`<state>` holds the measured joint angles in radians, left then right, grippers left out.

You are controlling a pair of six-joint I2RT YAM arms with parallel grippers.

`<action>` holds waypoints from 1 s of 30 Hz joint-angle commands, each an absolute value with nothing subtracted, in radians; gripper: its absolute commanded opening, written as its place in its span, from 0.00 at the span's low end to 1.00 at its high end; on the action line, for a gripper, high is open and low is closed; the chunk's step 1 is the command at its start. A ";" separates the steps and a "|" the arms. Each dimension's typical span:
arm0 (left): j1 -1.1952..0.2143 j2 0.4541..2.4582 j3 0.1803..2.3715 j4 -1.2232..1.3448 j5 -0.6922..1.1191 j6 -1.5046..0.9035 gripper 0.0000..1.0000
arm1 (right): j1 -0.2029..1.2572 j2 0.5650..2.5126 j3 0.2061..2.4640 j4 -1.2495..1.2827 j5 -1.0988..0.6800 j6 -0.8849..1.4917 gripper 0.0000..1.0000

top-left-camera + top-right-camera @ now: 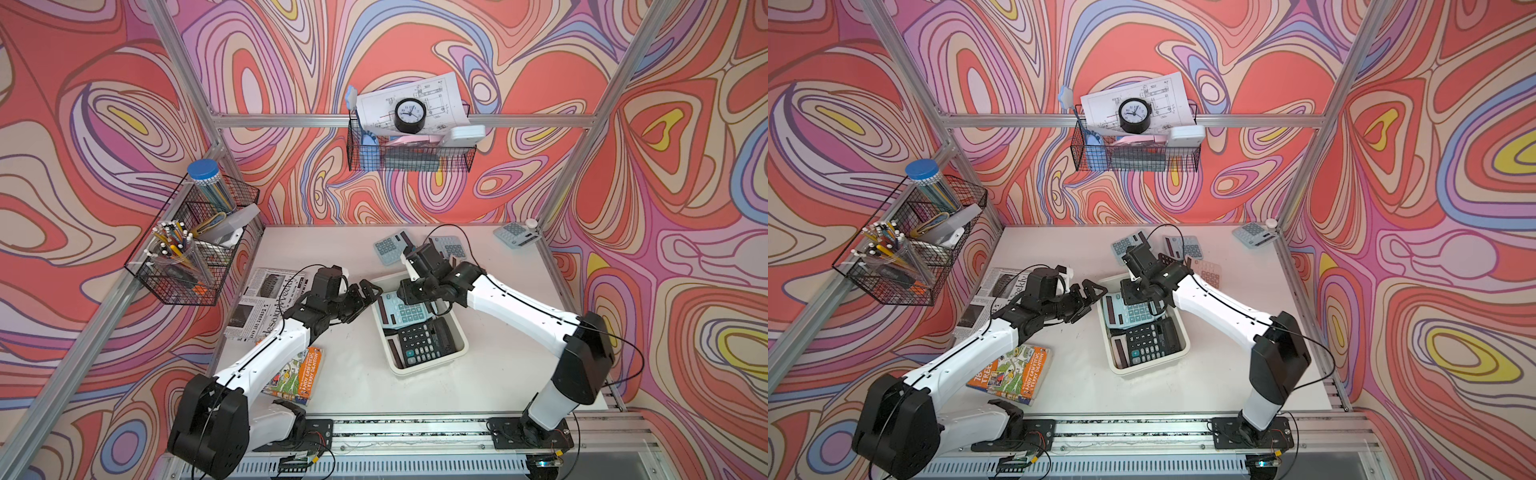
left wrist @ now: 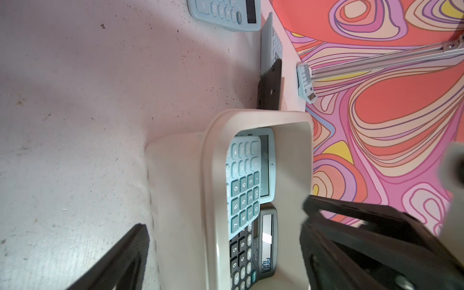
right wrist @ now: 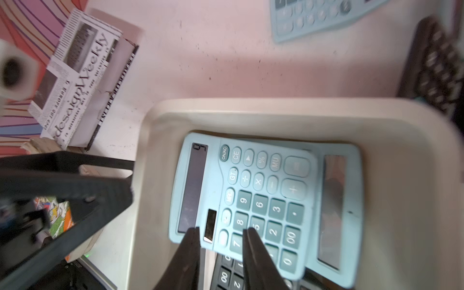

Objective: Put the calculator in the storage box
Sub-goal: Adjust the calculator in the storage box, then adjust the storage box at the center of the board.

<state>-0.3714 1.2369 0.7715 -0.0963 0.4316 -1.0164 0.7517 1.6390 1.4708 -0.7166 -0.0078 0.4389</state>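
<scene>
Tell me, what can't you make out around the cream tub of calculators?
- Lower blue calculator: keys hidden under the top blue calculator, right wrist view.
- Pink calculator: mostly behind the right arm, in a top view.
- Dark keypad beyond the storage box: blurred and cut by the edge, right wrist view.
- Whether the right jaws touch the top blue calculator: too blurred, right wrist view.

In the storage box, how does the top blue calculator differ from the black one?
The blue calculator is pale blue with teal digit keys; the black calculator is black with dark keys. The blue one sits at the far end, overlapping the black one, which lies at the near end. Both lie face up in the storage box.
</scene>
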 commanded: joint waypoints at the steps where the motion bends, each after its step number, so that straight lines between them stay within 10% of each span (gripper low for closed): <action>1: -0.371 1.203 0.766 -0.098 0.444 -1.020 0.88 | 0.717 1.572 1.432 -0.796 0.085 0.446 0.39; 7: -0.374 1.102 0.708 -0.168 0.418 -1.020 0.89 | 0.579 1.459 1.272 -0.785 0.013 0.465 0.65; 30: -0.348 1.252 0.797 -0.098 0.435 -1.024 0.90 | 0.544 1.384 0.957 -0.279 -0.561 0.705 0.66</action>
<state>-0.3832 1.2507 0.7555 -0.0940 0.4183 -1.0645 0.5259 1.3823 0.9676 -0.4301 -0.4545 0.6376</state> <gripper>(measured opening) 0.902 0.664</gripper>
